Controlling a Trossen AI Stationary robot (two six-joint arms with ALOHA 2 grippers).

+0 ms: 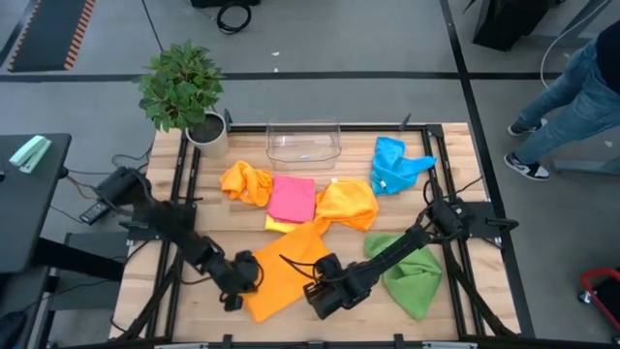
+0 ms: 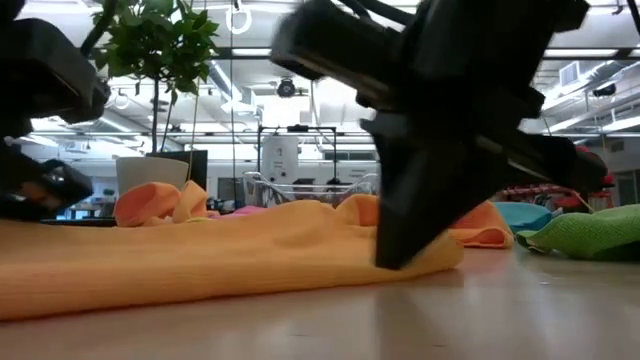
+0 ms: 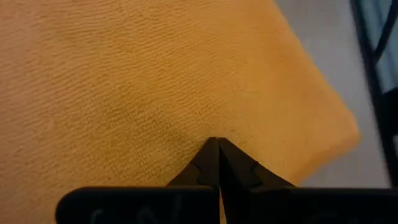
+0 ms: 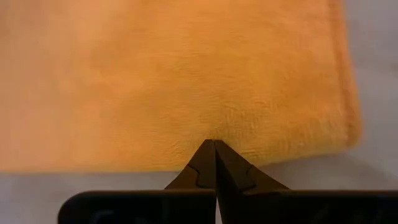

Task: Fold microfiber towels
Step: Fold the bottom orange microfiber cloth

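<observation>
High view: both grippers, left (image 1: 244, 274) and right (image 1: 320, 294) (closed), are at the spread orange towel (image 1: 286, 262).

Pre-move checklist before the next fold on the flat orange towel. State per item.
1. Left gripper on the flat orange towel: ok, jaws shut, tips at the fabric near its left edge.
2. Right gripper on the same towel: ok, jaws shut, tips at the cloth near its right edge.
3. Fabric actually pinched between either jaws: cannot tell.
4. Towel lying flat: ok across the front; its far corner meets the crumpled orange towel and the yellow towel.
5. Green towel clear of the fold: not ok, it lies under the right arm.
6. Clear bin out of the way: ok.
</observation>
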